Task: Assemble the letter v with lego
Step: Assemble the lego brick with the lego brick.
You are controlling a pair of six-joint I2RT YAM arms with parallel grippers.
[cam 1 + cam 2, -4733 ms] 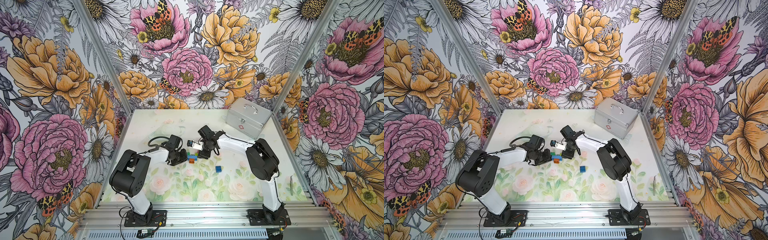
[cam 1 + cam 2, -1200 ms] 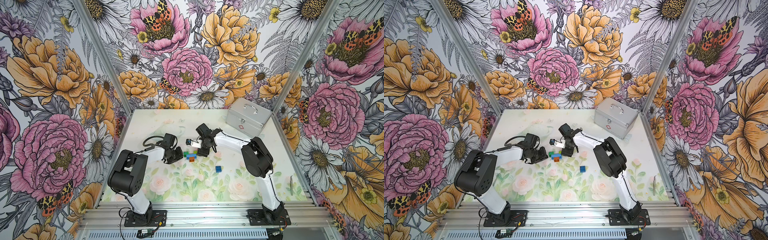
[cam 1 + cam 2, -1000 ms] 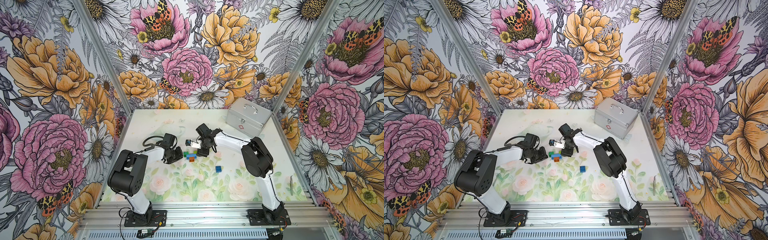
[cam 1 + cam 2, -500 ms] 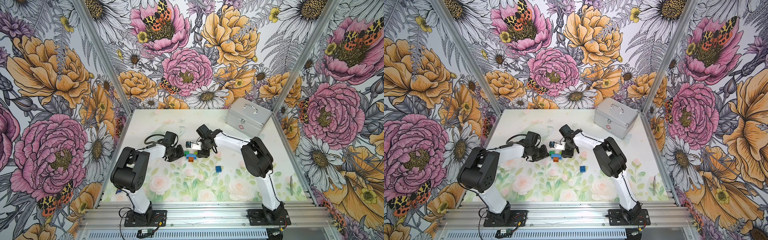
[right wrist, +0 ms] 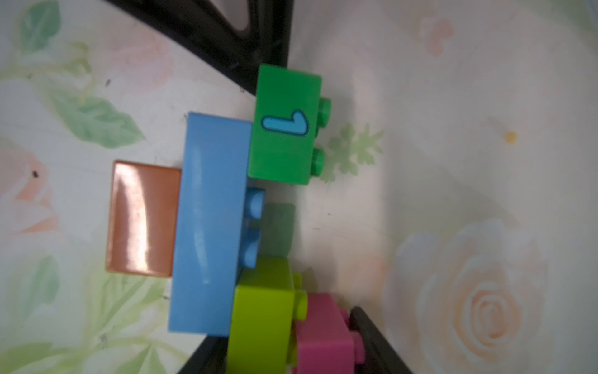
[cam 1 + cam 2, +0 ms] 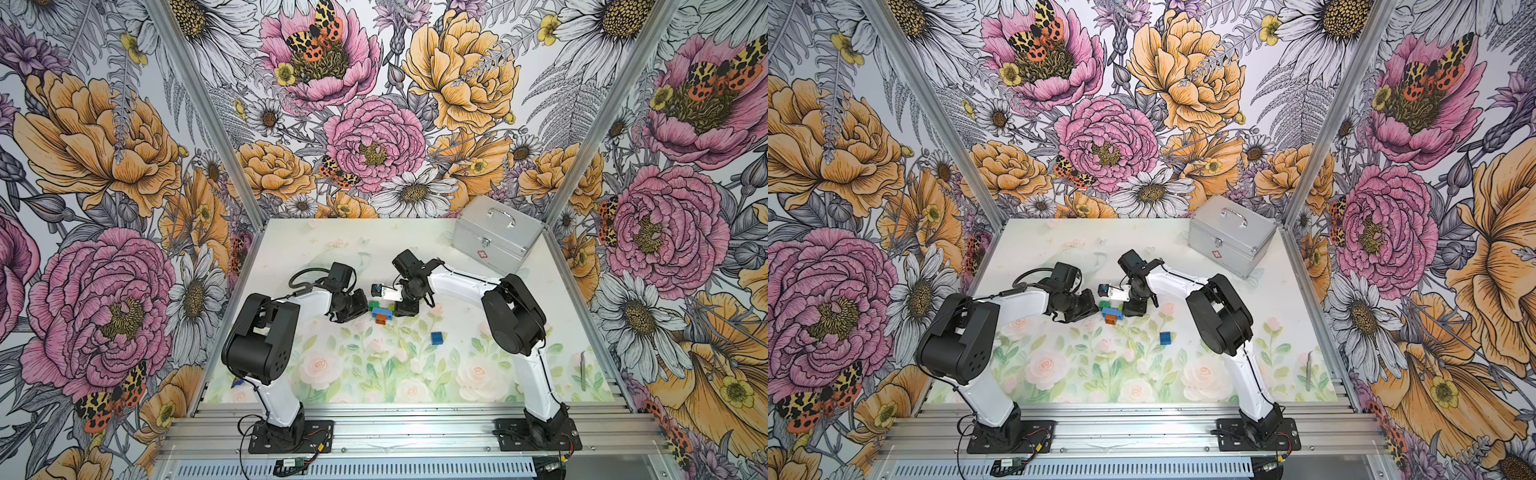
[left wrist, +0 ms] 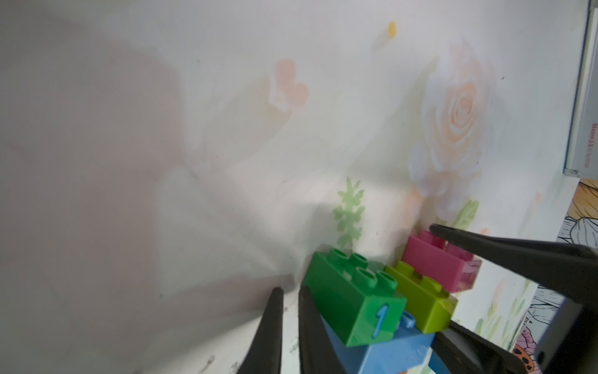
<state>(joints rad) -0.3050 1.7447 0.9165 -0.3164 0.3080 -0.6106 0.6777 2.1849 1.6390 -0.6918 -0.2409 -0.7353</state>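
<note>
The partly built letter v [image 6: 380,311] lies flat on the mat mid-table. Its lego shows in the right wrist view: an orange brick [image 5: 142,220], a light blue bar [image 5: 210,220], a green brick [image 5: 284,123], a lime brick [image 5: 262,317] and a pink brick [image 5: 323,336] on the lime. My right gripper [image 5: 284,333] is part open around the lime and pink pair. My left gripper [image 7: 289,311] is shut on nothing, one finger against the green brick [image 7: 349,301]. A loose dark blue brick [image 6: 436,337] lies nearer the front.
A silver metal case [image 6: 494,239] stands at the back right corner. A thin metal tool [image 6: 584,368] lies near the right front edge. Both arms reach in low over the mat toward the middle.
The right gripper's jaws have narrowed around the lime and pink bricks. The left gripper has edged toward the back, up against the green brick.
</note>
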